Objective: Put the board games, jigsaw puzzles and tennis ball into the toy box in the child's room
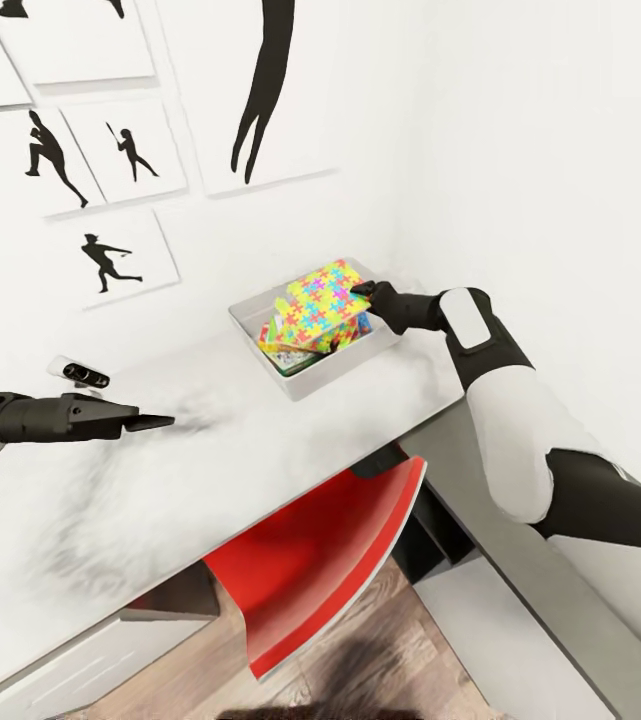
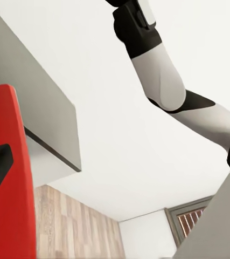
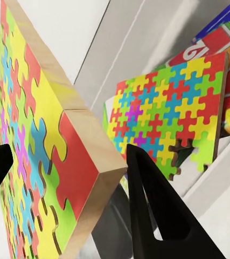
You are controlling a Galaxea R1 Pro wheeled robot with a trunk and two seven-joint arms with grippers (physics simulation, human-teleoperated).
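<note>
Gripping a jigsaw puzzle (image 3: 44, 156) by its edge, the right gripper (image 1: 365, 290) sits center-right of the head view, over the right rim of the toy box (image 1: 260, 350). Right wrist view shows the jaws spread about as wide as the puzzle is thick, one black finger (image 3: 152, 210) at lower center, the other at the lower left edge, w/ the wood-edged slab between them; actual pad contact can't be confirmed.

Head view: held puzzle tilts across the top of the grey bin, covering most of the contents. Right wrist view gives what head cam hides: a second jigsaw puzzle (image 3: 168, 121) leaning inside against the box wall, and behind it at upper right a red-and-blue board game box (image 3: 222, 48) w/ partial lettering, plus a yellow-green corner of another item, too cropped to ID.

Left gripper (image 1: 150, 422) at left-middle of head view, low over the white surface (image 1: 160, 480), well apart from the bin; jaws are wide open and hold nothing. Left wrist view adds a red chair (image 2: 7, 183) at left, wood-plank floor (image 2: 71, 226) at bottom, right arm (image 2: 158, 65) up top.

Black silhouette pictures (image 1: 90, 170) on the wall, upper left.
</note>
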